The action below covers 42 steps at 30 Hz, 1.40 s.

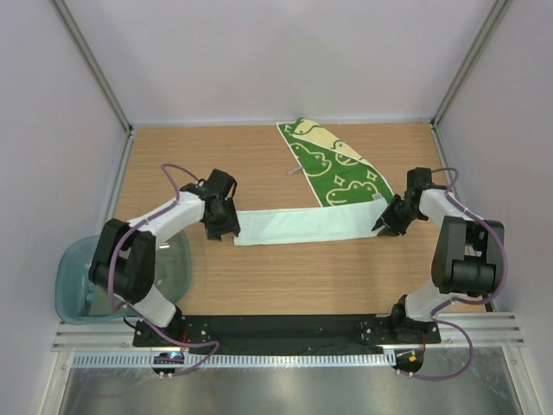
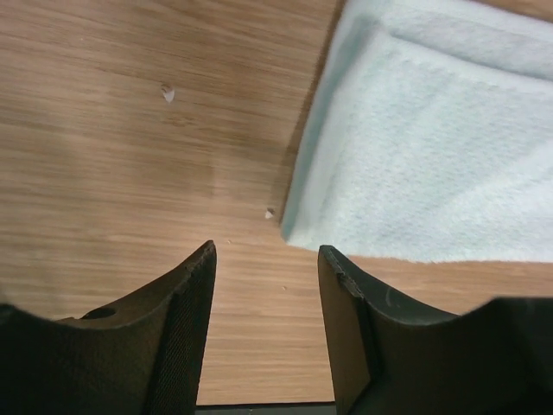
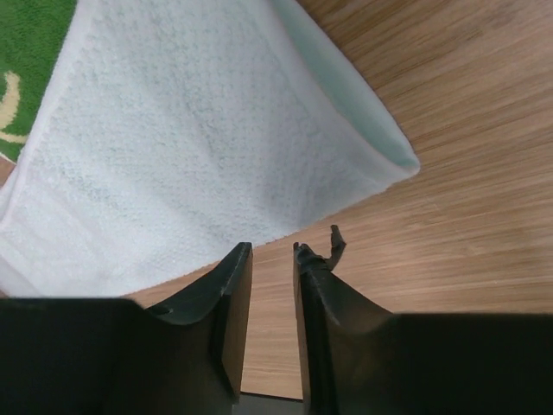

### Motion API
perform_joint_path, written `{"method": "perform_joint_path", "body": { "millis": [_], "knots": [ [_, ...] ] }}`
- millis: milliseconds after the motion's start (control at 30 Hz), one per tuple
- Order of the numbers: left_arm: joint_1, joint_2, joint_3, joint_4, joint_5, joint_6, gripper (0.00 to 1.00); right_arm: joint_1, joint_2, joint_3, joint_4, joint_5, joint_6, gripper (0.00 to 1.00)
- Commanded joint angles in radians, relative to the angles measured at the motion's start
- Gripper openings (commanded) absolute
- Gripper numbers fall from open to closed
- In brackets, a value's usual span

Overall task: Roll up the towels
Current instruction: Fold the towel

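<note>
Arms low at mint towel ends, left fingers half open, right fingers barely parted — both empty

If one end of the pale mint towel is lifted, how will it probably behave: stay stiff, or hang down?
Probably floppy: the pale mint towel lies as a long, flat folded strip, so a lifted end would likely drape. Its nubby weave looks grippy, not slippery. Pushed, it may bunch on the wooden table rather than slide whole.
</note>
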Motion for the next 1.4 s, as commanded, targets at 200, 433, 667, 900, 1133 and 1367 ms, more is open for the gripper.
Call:
{"method": "perform_joint_path", "body": {
  "millis": [200, 433, 667, 900, 1133, 1367],
  "knots": [
    [-0.059, -0.049, 0.164, -0.059, -0.024, -0.006, 0.51, 0.001, -0.117, 0.032, -0.016, -0.026, -0.022, 0.38],
    [-0.071, 0.067, 0.123, 0.065, 0.069, -0.01, 0.49, -0.001, -0.062, 0.029, 0.003, 0.069, -0.002, 0.2],
    [-0.066, 0.144, 0.092, 0.11, 0.069, -0.003, 0.48, -0.044, 0.013, 0.012, 0.004, 0.157, -0.03, 0.15],
    [-0.01, 0.155, 0.046, 0.124, 0.059, 0.02, 0.47, -0.067, 0.05, 0.017, -0.002, 0.209, -0.019, 0.14],
    [0.006, 0.143, 0.037, 0.116, 0.059, 0.033, 0.47, -0.072, 0.037, 0.041, -0.031, 0.286, -0.011, 0.14],
    [0.006, 0.106, 0.084, 0.041, 0.074, 0.056, 0.55, -0.072, -0.32, -0.173, 0.168, 0.045, 0.078, 0.58]
  ]
}}
